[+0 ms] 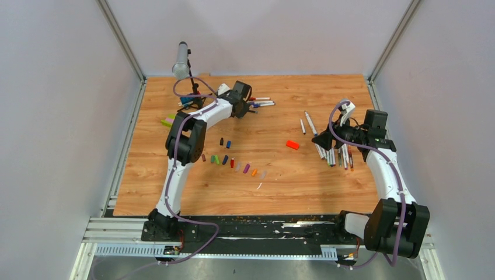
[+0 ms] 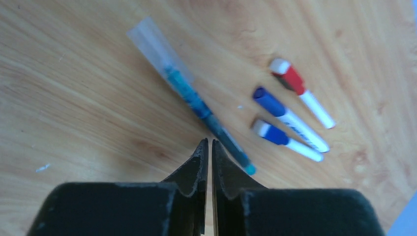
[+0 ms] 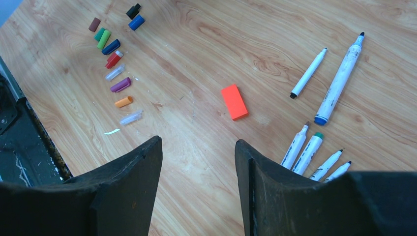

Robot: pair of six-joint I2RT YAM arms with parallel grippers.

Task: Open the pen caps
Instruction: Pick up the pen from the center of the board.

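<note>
Three capped pens, one red (image 2: 295, 81) and two blue (image 2: 275, 104), lie at the back of the table beside a teal pen (image 2: 196, 101) with a long clear cap (image 2: 150, 42). My left gripper (image 2: 210, 141) hovers over them, jaws almost together with nothing between; the teal pen's end lies just right of the tips. Several loose pen caps (image 3: 120, 84) in many colours form a row mid-table (image 1: 233, 163). Uncapped pens (image 3: 307, 152) lie by my right gripper (image 3: 197, 142), which stands open over bare wood (image 1: 320, 140).
An orange-red block (image 3: 234, 102) lies between the cap row and the uncapped pens. A grey microphone (image 1: 181, 61) on a black tripod stands at the back left, with stacked coloured bricks (image 1: 168, 121) near the left edge. Walls enclose the table.
</note>
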